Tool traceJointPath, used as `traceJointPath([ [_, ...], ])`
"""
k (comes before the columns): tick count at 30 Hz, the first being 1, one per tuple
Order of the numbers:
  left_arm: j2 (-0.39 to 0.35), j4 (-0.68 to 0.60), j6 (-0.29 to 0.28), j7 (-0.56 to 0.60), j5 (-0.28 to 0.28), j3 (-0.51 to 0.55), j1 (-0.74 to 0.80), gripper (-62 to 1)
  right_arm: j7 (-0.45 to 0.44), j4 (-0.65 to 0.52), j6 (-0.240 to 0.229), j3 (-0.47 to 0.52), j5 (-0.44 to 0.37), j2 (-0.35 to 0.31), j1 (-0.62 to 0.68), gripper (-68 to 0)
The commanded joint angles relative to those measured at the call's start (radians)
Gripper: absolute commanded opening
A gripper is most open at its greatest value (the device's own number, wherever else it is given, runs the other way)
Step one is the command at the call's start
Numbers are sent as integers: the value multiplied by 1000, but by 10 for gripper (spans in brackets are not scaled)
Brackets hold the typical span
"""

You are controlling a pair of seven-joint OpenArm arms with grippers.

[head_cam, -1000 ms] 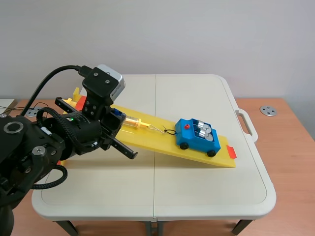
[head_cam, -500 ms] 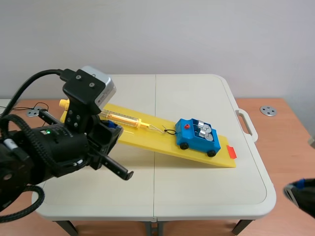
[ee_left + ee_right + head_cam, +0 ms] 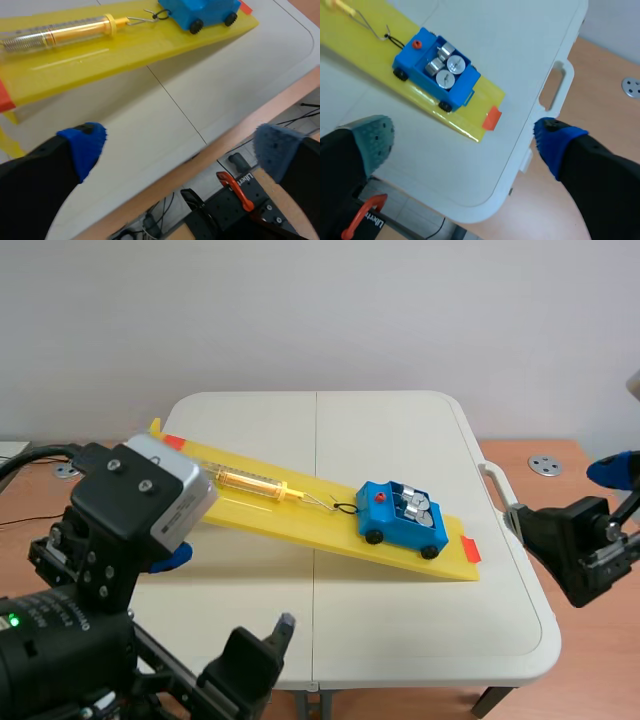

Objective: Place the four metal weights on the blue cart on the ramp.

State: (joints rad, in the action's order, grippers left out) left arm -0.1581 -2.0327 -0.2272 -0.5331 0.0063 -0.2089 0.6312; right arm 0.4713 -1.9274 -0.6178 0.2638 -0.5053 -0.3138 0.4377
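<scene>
Left gripper (image 3: 177, 145): fingers wide apart, nothing between them. It hangs well above the table's (image 3: 400, 430) near left corner. Blue pads (image 3: 85, 147) show in its wrist view.

Ramp (image 3: 300, 520): a yellow board set slantwise across the table, high end at the left, low end at the right. On its upper part lies a clear yellow spring scale (image 3: 250, 480), and a wire hook (image 3: 318, 502) links it to the cart.

Cart (image 3: 385, 515): blue, boxy, with black wheels and a red knob (image 3: 417, 44) on the uphill end. It sits on the ramp's lower half, right of the table's centre seam. Weights (image 3: 445, 62): four short silver cylinders packed together in the cart's open bed, their tops shiny; at least two show a slot.

An orange tab (image 3: 492, 118) sits at the ramp's foot, just downhill of the cart. The table's handle (image 3: 500, 490) is at the right edge.

Right gripper (image 3: 464, 137): fully spread and empty, off the table's right side, well apart from the cart. One pad is grey-green, the other blue.

Writing: a black part by an orange clamp lever (image 3: 235, 187) under the table edge reads roughly "Libert"; the rest is cut off.

Views: only the right wrist view looks down into the cart bed and separates the weights. The left wrist view shows the cart from the side, its load hidden. The scene view shows both ramp ends and a grey disc (image 3: 545, 465) on the wooden desk (image 3: 590, 500).
</scene>
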Motion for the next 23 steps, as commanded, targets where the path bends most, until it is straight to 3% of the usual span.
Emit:
traceJointPath([
  [1,-9,-97,77,124,-48,20,6,14,-146,-93,-2,-2,-57,-29,-19,-14],
  [13,-9,-96,87,156,-47,20,0,14,-133,-93,4,-80,-56,-29,-16,-15],
  [23,-9,-96,87,177,-47,20,-3,14,-130,-93,4,-90,-56,-29,-16,-16],
])
